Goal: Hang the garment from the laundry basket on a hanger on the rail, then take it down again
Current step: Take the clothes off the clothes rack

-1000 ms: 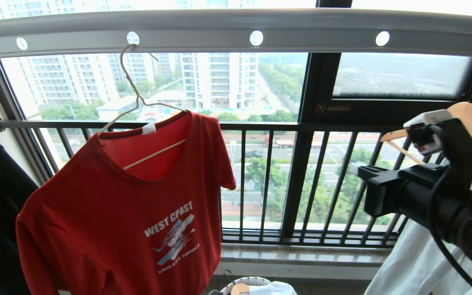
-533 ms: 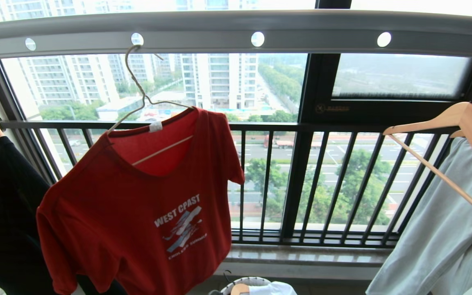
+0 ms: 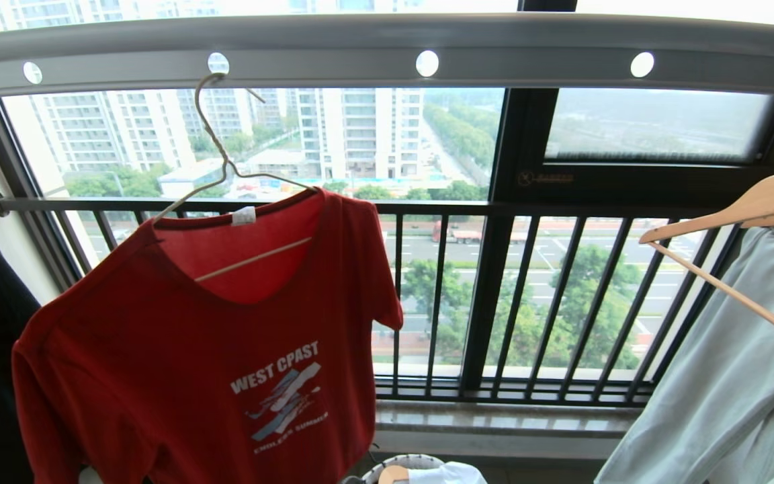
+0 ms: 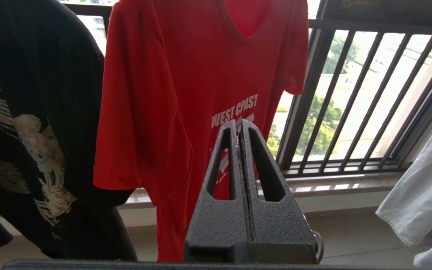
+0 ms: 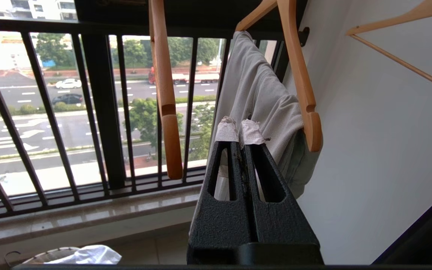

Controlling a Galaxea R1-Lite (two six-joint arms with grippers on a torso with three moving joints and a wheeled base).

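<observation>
Black tee [image 4: 21, 112] far left; grey-green garment [image 3: 729, 396] on wood hanger [image 3: 756, 208] right; barred window railing [image 3: 427, 296] behind.

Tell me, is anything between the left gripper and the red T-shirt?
Nothing visible is. In the left wrist view the left gripper, shut and empty, points straight at the red T-shirt, with only open air between them. The black T-shirt hangs beside the red one, off that line.

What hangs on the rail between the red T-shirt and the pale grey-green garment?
An empty wooden hanger hangs between the red T-shirt and the pale grey-green garment.
</observation>
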